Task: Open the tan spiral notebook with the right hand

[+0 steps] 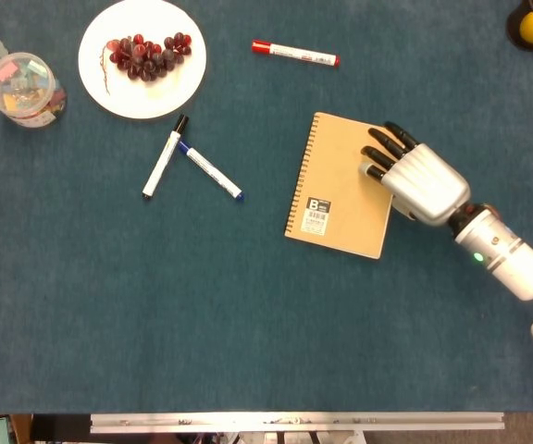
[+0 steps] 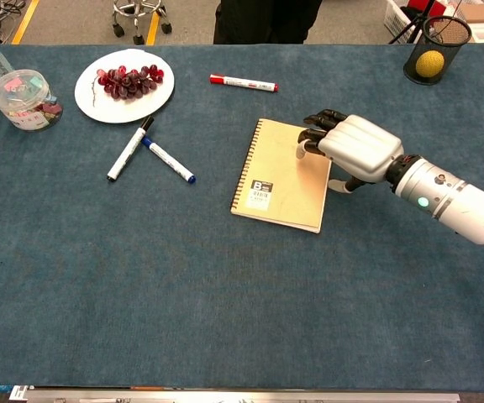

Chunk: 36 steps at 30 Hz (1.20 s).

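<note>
The tan spiral notebook (image 1: 333, 190) (image 2: 277, 178) lies closed on the blue table, spiral along its left edge and a barcode label near its lower left. My right hand (image 1: 421, 181) (image 2: 356, 148) lies palm-down over the notebook's right edge. Its dark fingertips (image 1: 378, 152) press on the upper right of the cover, and the thumb hangs off the right side. It holds nothing. My left hand is out of both views.
A white plate (image 1: 158, 98) of grapes and a tub of clips (image 1: 24, 90) sit at the far left. A black marker (image 1: 163, 157) and a blue one (image 1: 211, 171) lie left of the notebook, a red one (image 1: 294, 54) beyond it. A mesh cup (image 2: 431, 50) with a yellow ball stands far right.
</note>
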Tool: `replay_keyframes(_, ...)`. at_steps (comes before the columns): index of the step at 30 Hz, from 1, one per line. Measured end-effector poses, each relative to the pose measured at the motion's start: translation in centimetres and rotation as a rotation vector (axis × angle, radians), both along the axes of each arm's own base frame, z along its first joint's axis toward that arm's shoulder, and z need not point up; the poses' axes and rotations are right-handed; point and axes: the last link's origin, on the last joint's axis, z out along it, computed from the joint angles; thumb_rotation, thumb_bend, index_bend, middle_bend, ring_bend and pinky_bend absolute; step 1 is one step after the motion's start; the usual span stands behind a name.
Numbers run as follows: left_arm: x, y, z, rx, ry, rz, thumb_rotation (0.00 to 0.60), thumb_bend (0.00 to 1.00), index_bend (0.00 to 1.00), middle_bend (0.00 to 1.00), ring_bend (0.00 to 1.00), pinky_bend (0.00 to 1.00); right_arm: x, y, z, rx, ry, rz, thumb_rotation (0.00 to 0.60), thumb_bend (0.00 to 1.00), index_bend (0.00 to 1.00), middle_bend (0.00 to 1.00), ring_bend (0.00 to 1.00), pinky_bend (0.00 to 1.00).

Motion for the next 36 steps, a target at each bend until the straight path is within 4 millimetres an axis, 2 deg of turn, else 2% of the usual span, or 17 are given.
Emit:
replay_keyframes(9, 0.1, -0.3, 0.2, 0.005, -0.004, 0.001, 0.600, 0.41, 0.25, 0.16, 0.18, 0.10, 0.5, -0.1, -0.1, -0.011, -0.051, 0.022, 0.600, 0.41, 0.44, 0.32, 0.14, 0.13)
replay_keyframes(19, 0.2, -0.3, 0.3, -0.002, -0.012, -0.002, 0.600, 0.41, 0.25, 0.16, 0.18, 0.10, 1.1, -0.3, -0.7, -0.016, -0.112, 0.024, 0.600, 0.45, 0.55, 0.34, 0.17, 0.16)
replay_keyframes(26, 0.1, -0.4, 0.4, 0.001, -0.014, 0.000, 0.600, 0.41, 0.25, 0.16, 0.18, 0.10, 1.5, -0.5, -1.0, -0.028, -0.133, 0.026, 0.600, 0.47, 0.72, 0.39, 0.22, 0.20)
replay_keyframes(31, 0.2, -0.3, 0.4, 0.002, -0.015, -0.005, 0.600, 0.41, 0.25, 0.16, 0.18, 0.10, 0.9, -0.5, -0.3, -0.039, -0.129, 0.026, 0.600, 0.47, 0.78, 0.41, 0.24, 0.21)
replay_keyframes(36, 0.5, -0.1, 0.3, -0.003, -0.018, -0.017, 0.600, 0.41, 0.25, 0.16, 0.18, 0.10, -0.3, 0.0, 1.2, -0.049, -0.123, 0.025, 0.600, 0.47, 0.80, 0.43, 0.26, 0.21)
